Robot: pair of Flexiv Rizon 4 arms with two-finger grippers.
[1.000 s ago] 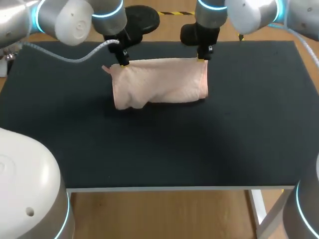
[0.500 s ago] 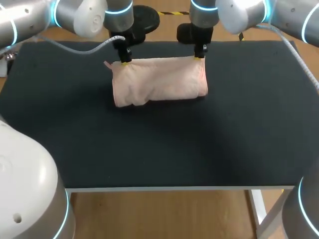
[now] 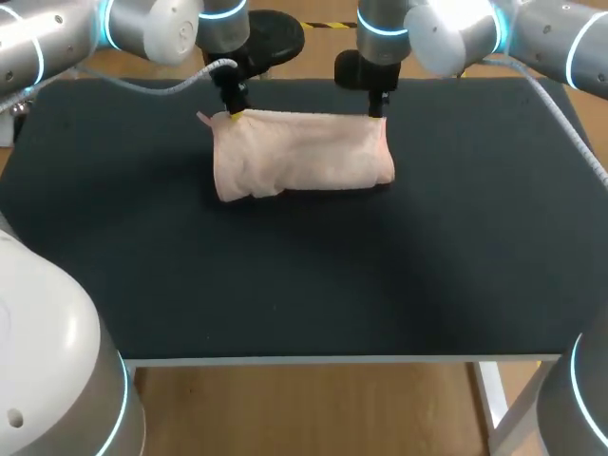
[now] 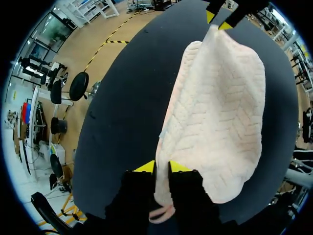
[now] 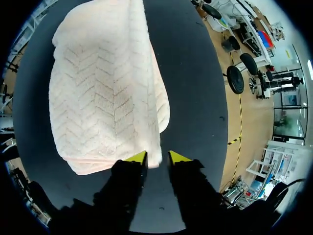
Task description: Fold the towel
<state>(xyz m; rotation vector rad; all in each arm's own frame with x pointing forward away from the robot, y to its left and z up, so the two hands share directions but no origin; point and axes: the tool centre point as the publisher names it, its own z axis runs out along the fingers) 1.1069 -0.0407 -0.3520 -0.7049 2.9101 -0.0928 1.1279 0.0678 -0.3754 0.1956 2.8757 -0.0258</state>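
The pale pink towel [image 3: 304, 157] lies folded over into a long band on the black table [image 3: 285, 285], toward its far side. My left gripper [image 3: 234, 112] stands at the towel's far left corner. In the left wrist view the towel [image 4: 220, 112] stretches ahead of the left gripper [image 4: 162, 167], whose fingers are slightly apart, open, with the corner's edge between them. My right gripper [image 3: 378, 109] is at the far right corner. In its wrist view the right gripper [image 5: 157, 157] is open, and the towel's [image 5: 102, 88] folded edge lies loose between the fingers.
A round black stool seat stands just past the table's far edge, behind the left gripper. The mat stretches bare in front of and to both sides of the towel.
Both grippers carried the towel's top edge toward the far side and lower; the towel now lies flatter. Both pairs of fingers have parted from shut.
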